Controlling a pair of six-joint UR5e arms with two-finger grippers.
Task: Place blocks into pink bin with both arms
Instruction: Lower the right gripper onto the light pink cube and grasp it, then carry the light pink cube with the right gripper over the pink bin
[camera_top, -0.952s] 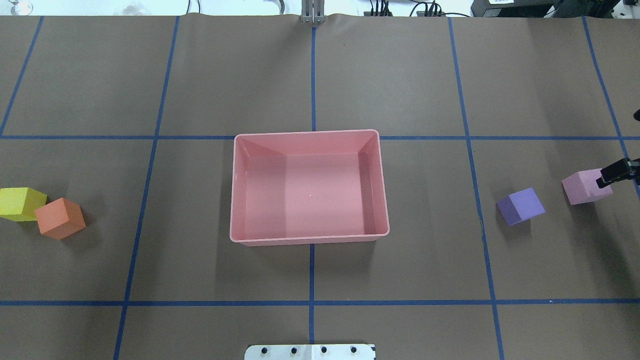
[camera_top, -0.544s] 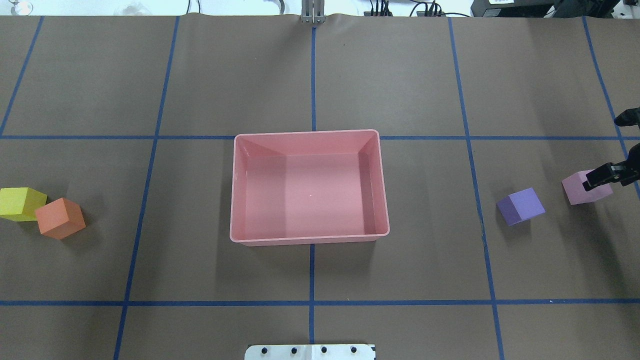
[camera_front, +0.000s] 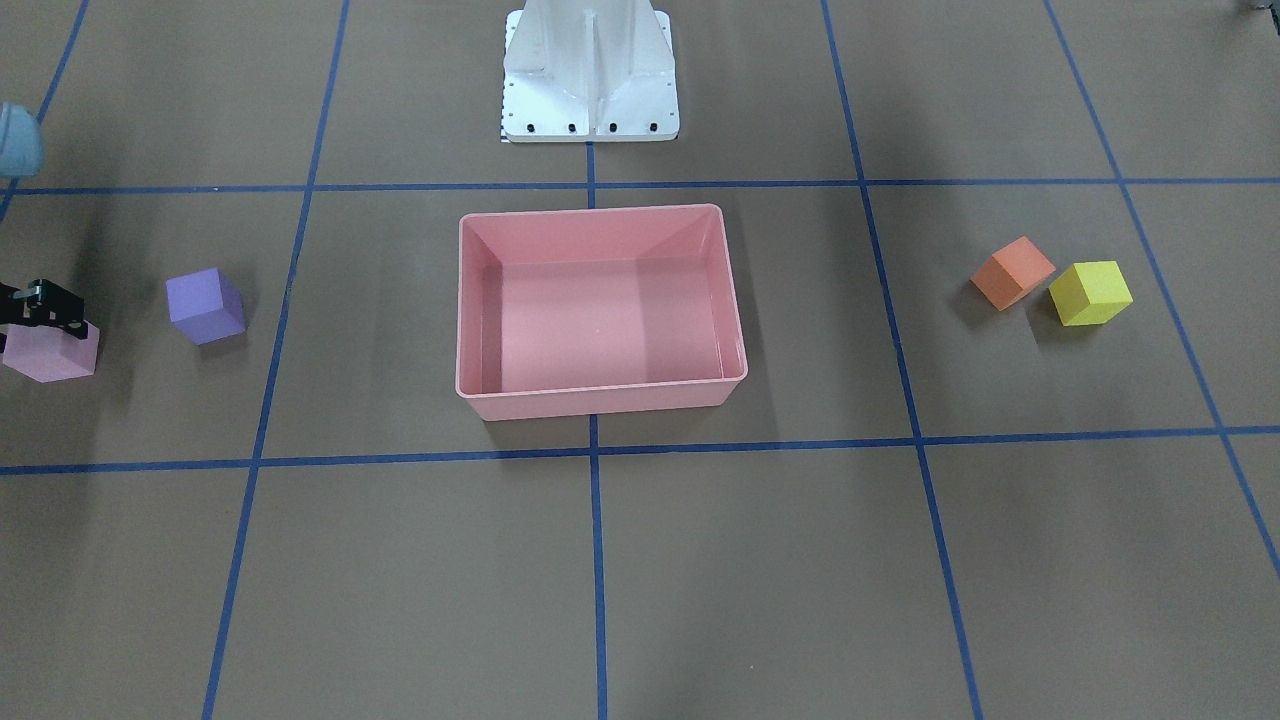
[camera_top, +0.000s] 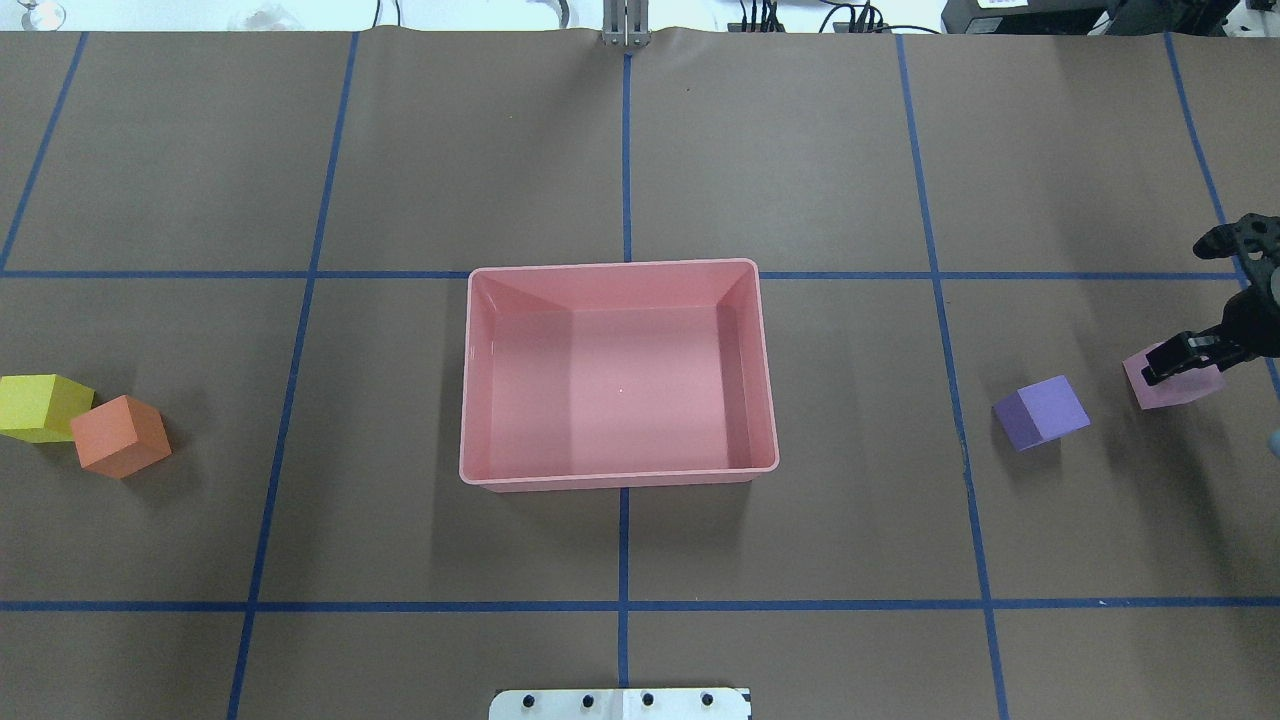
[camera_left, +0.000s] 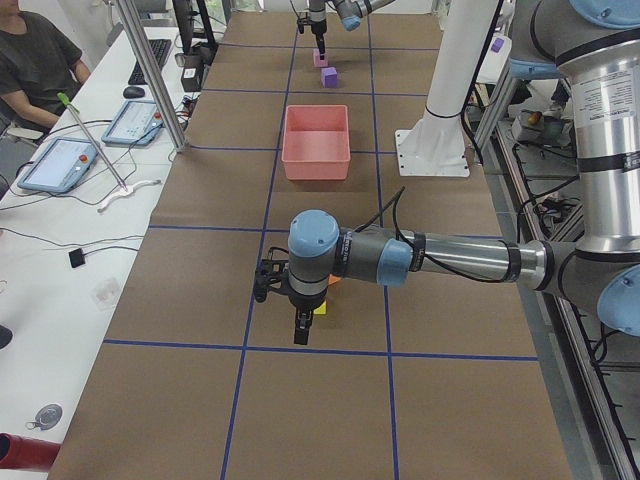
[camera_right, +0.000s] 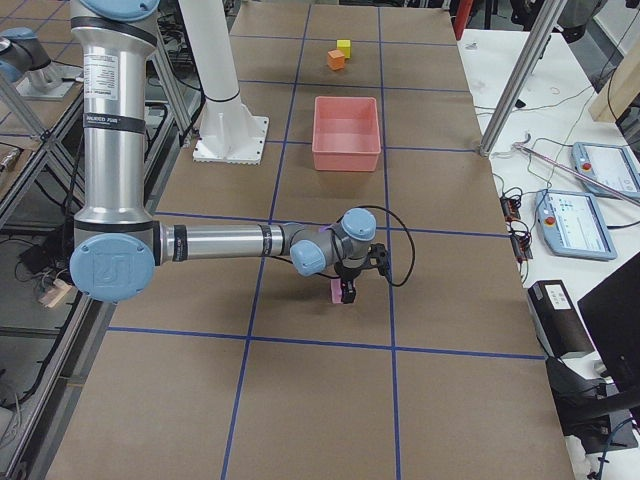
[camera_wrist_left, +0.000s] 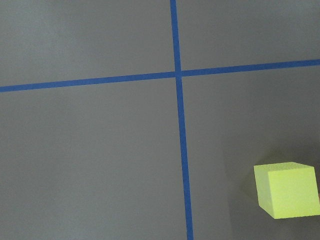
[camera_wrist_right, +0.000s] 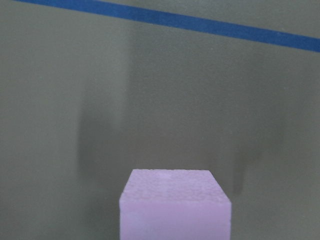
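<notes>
**Right pincer moves in over the light pink cube**

Nearest, at the brown tabletop's (camera_top: 850, 540) right end, the black right pincer (camera_top: 1185, 360) has slid inward and now hangs over the small matte light pink cube (camera_top: 1185, 390), which rests on the tabletop. The pincer is wide apart, so a grasp looks imminent. Beyond lie the matte purple cube (camera_top: 1042, 412), the empty shallow salmon-pink plastic bin (camera_top: 620, 478), and the orange cube (camera_top: 122, 436) and yellow cube (camera_top: 38, 407). The left pincer (camera_left: 300, 325) hovers there, its state unclear.

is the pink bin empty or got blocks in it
Empty: the pink bin shows bare floor, and the orange block, yellow block, purple block and light pink block all sit outside it.
</notes>
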